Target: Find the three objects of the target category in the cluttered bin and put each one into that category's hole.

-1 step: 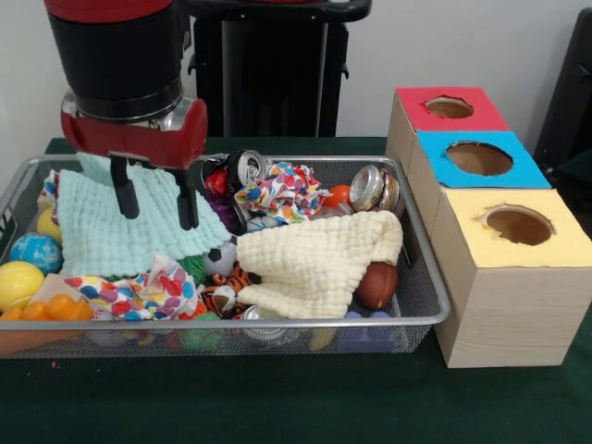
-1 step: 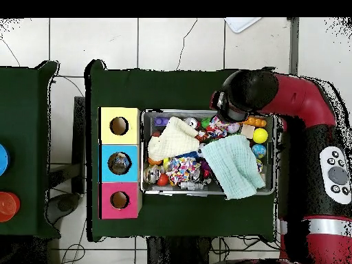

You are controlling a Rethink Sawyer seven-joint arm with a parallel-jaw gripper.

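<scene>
**A:** Front view: your gripper [image 1: 155, 202] hangs over the left half of the wire bin [image 1: 418, 242], its two dark fingers [image 1: 125, 190] spread apart and empty, their tips in front of the mint cloth [image 1: 125, 231]. Whether they touch it, you cannot tell from here.

**B:** And what are you after?

**A:** The task names no category. Cloths look the likeliest group: the mint cloth at the left, a cream cloth [image 1: 319, 264] draped over the middle, a spotted cloth [image 1: 287, 192] bunched near the back, and another spotted one [image 1: 139, 294] at the front. Cans [image 1: 374, 188] and balls [image 1: 18, 282] lie among them. Beside the bin stand three boxes with a red hole [image 1: 450, 107], a blue hole [image 1: 479, 158] and a yellow hole [image 1: 519, 225].

**B:** How would the mint cloth handle?

**A:** Light, soft and limp, by the look of it. You should pinch a raised fold near its middle, not a flat edge, and expect it to trail and snag neighbours as it lifts.

**B:** Overhead view?

**A:** The arm [image 2: 302, 103] curves in over the bin's corner and hides the gripper. The mint cloth [image 2: 235, 165] spills over the rim toward the robot; the cream cloth [image 2: 172, 143] lies at the end nearest the boxes [image 2: 104, 165], close beside the mint one.
</scene>
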